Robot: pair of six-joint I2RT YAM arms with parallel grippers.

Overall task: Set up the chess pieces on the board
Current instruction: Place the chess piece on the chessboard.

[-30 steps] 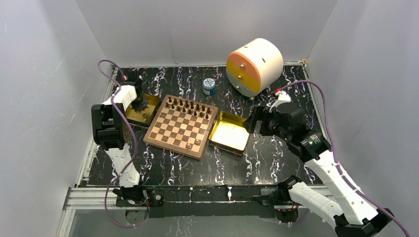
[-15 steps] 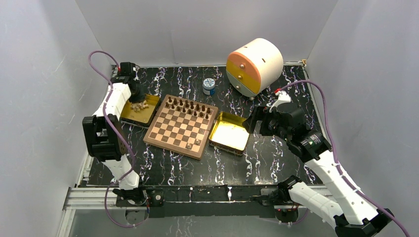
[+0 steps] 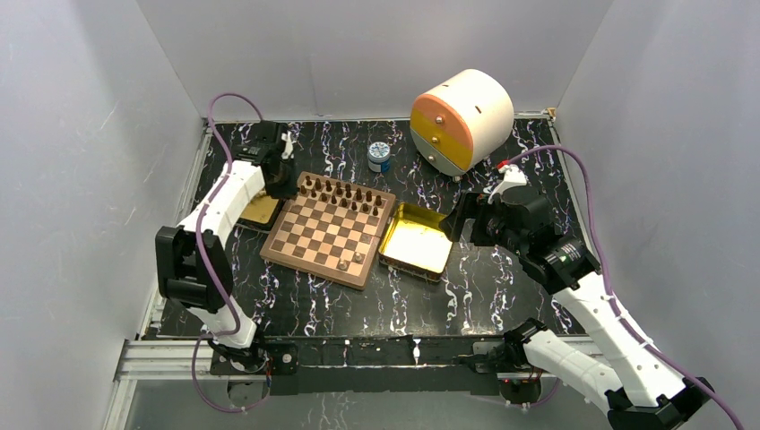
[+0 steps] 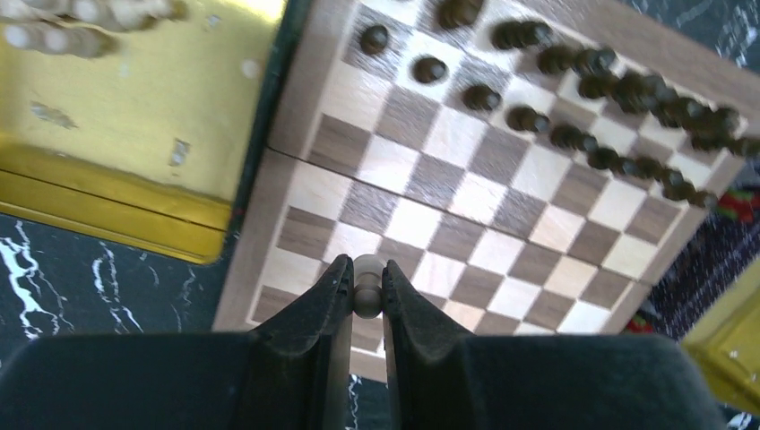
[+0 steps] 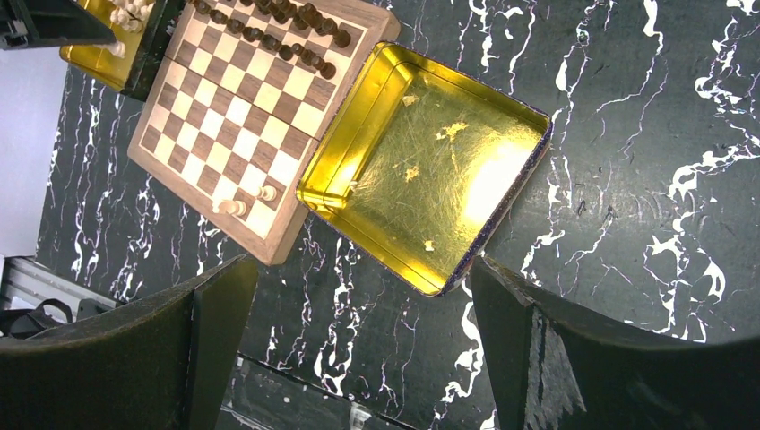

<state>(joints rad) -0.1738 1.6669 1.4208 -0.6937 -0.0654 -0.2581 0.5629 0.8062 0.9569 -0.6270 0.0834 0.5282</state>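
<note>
Left gripper pinches a pale piece above the board; right gripper hangs wide open, holding nothing.
Left jaws narrow, closed on the piece's rounded head, over the board's far-left corner beside the left tray. More pale men lie in that tray. Dark men fill the two far rows. Two pale men stand on the two near rows. Right gripper sits above the right tray's right edge.
</note>
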